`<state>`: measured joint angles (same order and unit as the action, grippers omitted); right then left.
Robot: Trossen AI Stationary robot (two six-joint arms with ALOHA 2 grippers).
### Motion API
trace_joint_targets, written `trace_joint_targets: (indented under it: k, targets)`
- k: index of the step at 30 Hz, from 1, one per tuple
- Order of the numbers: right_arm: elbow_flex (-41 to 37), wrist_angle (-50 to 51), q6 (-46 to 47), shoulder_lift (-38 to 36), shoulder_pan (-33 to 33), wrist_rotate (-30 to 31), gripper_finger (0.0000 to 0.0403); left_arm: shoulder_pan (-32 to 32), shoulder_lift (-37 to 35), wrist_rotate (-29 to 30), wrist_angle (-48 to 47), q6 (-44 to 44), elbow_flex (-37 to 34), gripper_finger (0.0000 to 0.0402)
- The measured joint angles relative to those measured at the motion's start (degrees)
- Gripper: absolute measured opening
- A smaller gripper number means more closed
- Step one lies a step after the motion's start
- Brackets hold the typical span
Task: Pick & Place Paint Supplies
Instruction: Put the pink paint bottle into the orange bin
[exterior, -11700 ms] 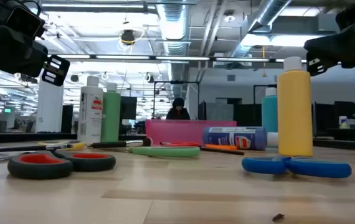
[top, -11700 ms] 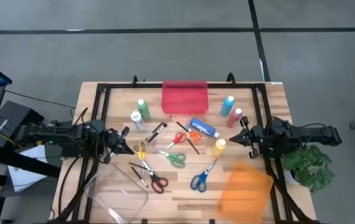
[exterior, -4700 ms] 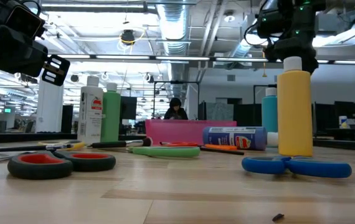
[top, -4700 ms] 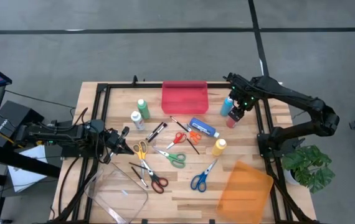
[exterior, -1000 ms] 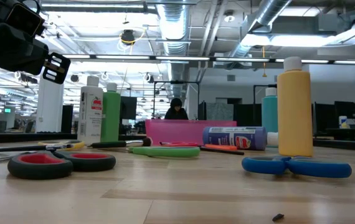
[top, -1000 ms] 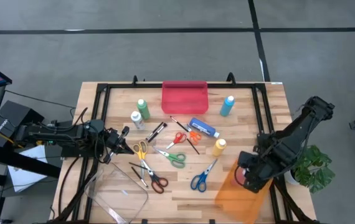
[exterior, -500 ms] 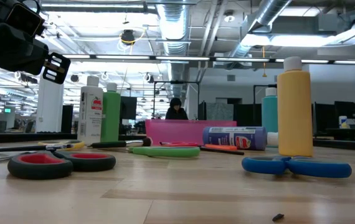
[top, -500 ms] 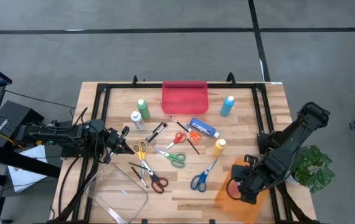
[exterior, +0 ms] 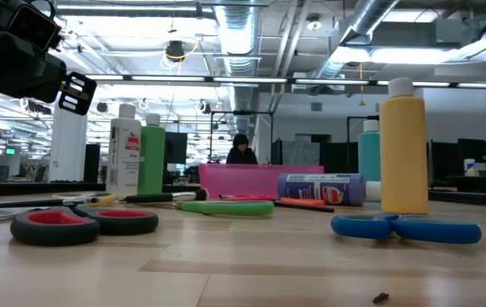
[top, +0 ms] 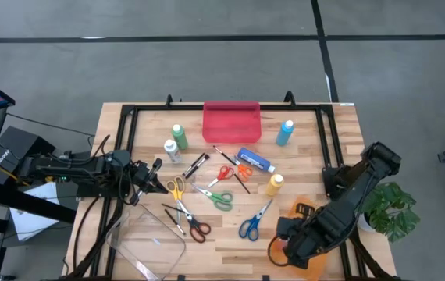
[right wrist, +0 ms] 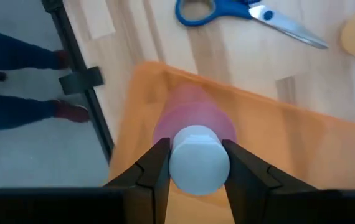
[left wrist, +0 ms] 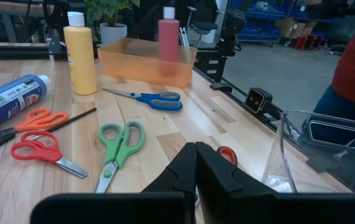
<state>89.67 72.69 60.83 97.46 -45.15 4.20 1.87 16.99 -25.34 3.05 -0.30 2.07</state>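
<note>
Right gripper [right wrist: 194,163] fingers clamp the red paint bottle [right wrist: 194,134] by its cap, standing inside the orange tray [right wrist: 277,149] at the desk's near right corner. Placing step; next: release, lift clear. Left gripper [left wrist: 195,163] parked at the desk's left edge, fingers closed, empty.

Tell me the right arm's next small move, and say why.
Probably open the right tool and release. It grips the white-capped red paint bottle by the cap, upright inside the orange translucent plastic tray. Whether its base touches the tray floor isn't clear, so ease down first.
</note>
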Motion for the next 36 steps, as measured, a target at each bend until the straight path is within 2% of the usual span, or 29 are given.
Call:
trace_joint_targets:
  k: [8, 19, 36]
  targets:
    - [2.02, 1.42, 0.91, 3.29, -2.03, 1.66, 0.0114, -0.01, 0.00, -0.01, 0.00, 0.00, 0.00, 0.0000]
    - [1.38, 0.48, 4.54, 3.18, -6.20, 5.32, 0.0114, -0.02, 0.00, 0.00, 0.00, 0.00, 0.00, 0.0000]
    - [1.35, 0.35, 5.80, 3.18, -4.74, 5.08, 0.0114, 0.00, 0.00, 0.00, 0.00, 0.00, 0.00, 0.0000]
